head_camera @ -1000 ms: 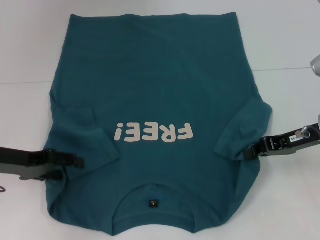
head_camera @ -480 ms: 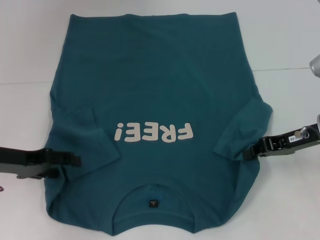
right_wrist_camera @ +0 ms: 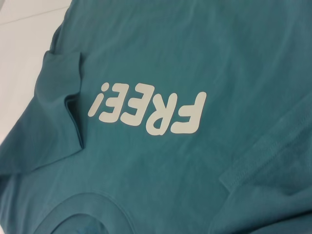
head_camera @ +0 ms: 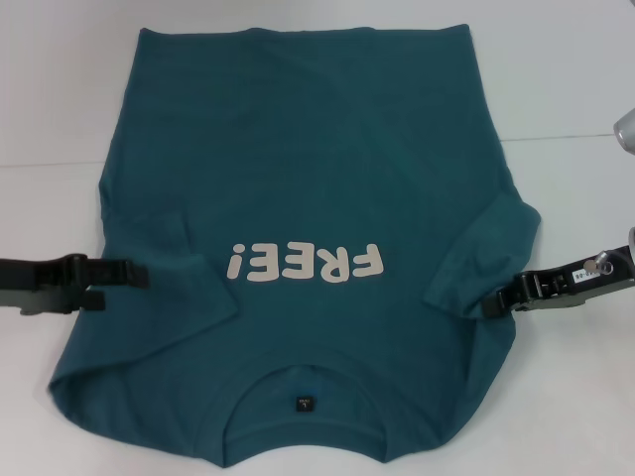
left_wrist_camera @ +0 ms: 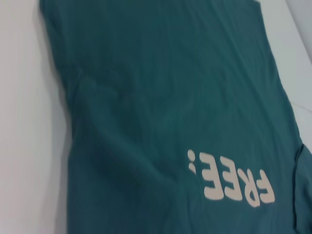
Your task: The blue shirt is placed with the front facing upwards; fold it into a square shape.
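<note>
The blue shirt (head_camera: 298, 228) lies spread front-up on the white tabletop (head_camera: 566, 79), collar and dark neck label (head_camera: 301, 403) at the near edge, cream "FREE!" lettering (head_camera: 305, 264) reading upside down. Both sleeves are folded inward. The left gripper (head_camera: 134, 274) sits at the shirt's left side, the right gripper (head_camera: 493, 302) at the right sleeve; the left's jaws are open, the right's closed on the cloth.

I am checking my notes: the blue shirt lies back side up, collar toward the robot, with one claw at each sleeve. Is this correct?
Not quite. The blue shirt lies front side up: the head view shows the "FREE!" lettering. Collar toward the robot, with left claw and right claw at the sleeves, is right.
</note>
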Robot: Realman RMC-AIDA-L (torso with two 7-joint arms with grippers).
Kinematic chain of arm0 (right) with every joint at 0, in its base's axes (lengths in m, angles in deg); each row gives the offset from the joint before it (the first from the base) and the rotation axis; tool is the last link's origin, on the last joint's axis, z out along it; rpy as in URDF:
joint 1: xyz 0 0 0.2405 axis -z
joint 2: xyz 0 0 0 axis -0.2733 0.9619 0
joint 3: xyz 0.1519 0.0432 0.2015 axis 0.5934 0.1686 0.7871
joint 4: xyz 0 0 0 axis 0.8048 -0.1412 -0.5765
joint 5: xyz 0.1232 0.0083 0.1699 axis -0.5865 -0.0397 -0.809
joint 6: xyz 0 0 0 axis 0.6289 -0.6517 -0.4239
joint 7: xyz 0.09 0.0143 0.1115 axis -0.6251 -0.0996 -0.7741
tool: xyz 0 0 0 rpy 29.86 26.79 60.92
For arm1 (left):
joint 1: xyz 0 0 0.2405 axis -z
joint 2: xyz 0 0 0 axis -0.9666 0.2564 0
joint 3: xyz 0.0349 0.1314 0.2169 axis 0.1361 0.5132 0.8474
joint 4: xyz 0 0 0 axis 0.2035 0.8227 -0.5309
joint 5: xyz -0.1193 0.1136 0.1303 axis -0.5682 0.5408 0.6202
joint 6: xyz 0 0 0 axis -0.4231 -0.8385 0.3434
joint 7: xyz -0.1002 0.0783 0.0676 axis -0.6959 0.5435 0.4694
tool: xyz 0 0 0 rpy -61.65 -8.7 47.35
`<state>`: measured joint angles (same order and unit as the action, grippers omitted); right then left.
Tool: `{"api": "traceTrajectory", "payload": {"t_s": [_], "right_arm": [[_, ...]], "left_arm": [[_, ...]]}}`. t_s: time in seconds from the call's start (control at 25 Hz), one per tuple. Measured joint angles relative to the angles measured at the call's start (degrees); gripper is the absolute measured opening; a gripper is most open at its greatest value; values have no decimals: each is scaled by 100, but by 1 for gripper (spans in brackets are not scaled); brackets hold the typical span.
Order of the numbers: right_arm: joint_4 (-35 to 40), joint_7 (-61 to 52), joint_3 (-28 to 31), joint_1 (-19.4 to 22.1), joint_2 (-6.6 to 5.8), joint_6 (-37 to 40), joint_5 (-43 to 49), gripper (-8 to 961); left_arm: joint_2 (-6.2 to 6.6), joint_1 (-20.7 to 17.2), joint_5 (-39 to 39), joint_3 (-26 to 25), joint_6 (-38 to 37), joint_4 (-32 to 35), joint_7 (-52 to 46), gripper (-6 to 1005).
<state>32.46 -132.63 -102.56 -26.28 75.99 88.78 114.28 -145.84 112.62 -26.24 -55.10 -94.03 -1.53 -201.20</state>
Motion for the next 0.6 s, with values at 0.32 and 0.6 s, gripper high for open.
{"api": "traceTrajectory", "payload": {"t_s": [0.32,0.6], "right_arm": [[-5,0,0,11,6,-12,0,35],[-8,0,0,0,9,-16,0,35]], "left_arm": [[-9,-15,0,60,143,-56,22,819],[96,-177,350,54,189,-54,-6,813]]}}
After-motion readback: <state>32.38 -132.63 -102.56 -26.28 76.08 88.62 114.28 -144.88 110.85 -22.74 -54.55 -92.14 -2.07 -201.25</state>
